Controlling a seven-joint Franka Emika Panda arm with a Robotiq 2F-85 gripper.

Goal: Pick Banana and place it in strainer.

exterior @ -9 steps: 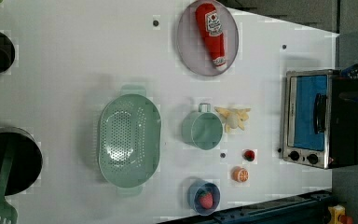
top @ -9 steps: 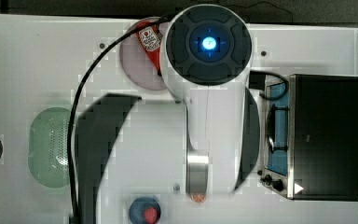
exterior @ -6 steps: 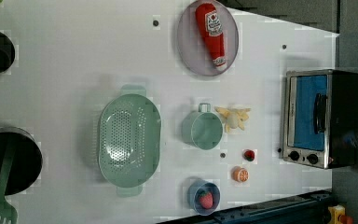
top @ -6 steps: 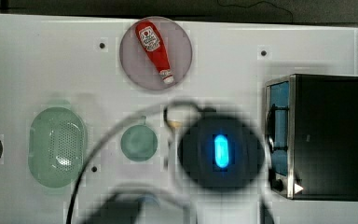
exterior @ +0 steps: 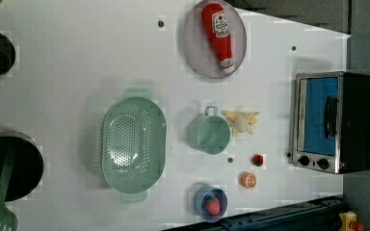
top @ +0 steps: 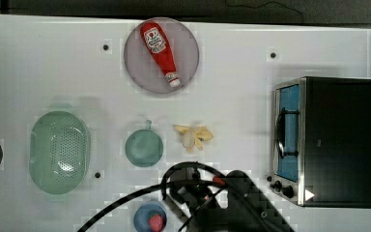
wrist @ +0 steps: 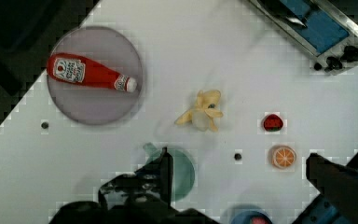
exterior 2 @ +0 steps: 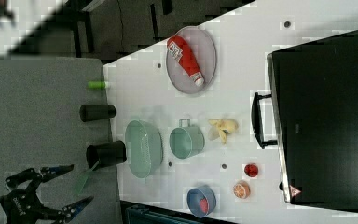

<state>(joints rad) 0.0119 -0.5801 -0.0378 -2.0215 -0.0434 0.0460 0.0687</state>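
At the top view's lower edge sits the arm, having swept back from over the table and uncovered most things. Its gripper [wrist: 237, 179] hangs wide and empty. The banana [top: 193, 136] lies at three o'clock of the bowl [top: 144, 148]; the strainer [top: 59, 152] waits at nine, so the pick has not begun.

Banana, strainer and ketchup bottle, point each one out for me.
banana [top: 193, 136]: top view, middle of the bunch.
strainer [exterior: 133, 141]: left view, holed bottom.
ketchup bottle [top: 159, 51]: top view, red body.
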